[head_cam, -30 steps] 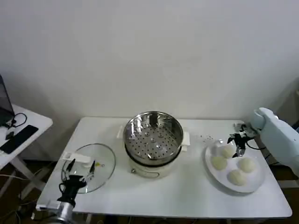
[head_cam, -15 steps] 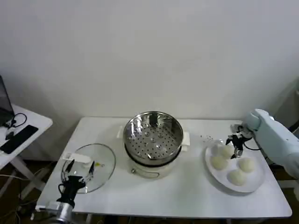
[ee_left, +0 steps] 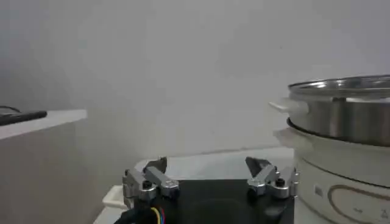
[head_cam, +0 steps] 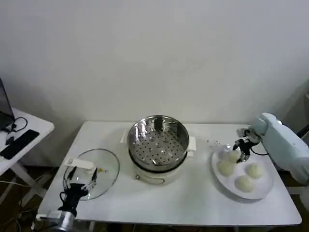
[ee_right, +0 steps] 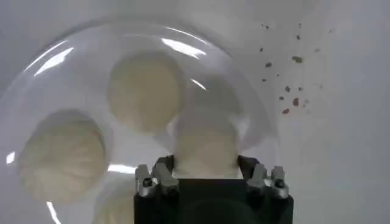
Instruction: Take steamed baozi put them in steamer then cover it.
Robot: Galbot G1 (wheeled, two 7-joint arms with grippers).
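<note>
The steamer [head_cam: 158, 140] stands at mid-table: a shiny perforated basket on a white pot base, with nothing in it. To its right, several off-white baozi lie on a white plate [head_cam: 266, 188]. My right gripper [head_cam: 240, 147] is down at the plate's far side, shut on the sides of one baozi [ee_right: 204, 143], which still rests on the plate. Three more baozi [ee_right: 146, 91] [ee_right: 64, 152] lie on the near side of it. The glass cover [head_cam: 101, 169] lies flat left of the steamer. My left gripper [head_cam: 77, 186] hovers open at the cover's near edge, holding nothing.
Dark crumbs [ee_right: 286, 79] dot the table beside the plate. A side table with a dark device [head_cam: 18, 142] stands off to the left. The steamer's wall [ee_left: 341, 115] rises close to my left gripper [ee_left: 207, 173].
My right gripper has shifted slightly left and settled around the baozi at the plate's far side. The left arm has barely moved.
</note>
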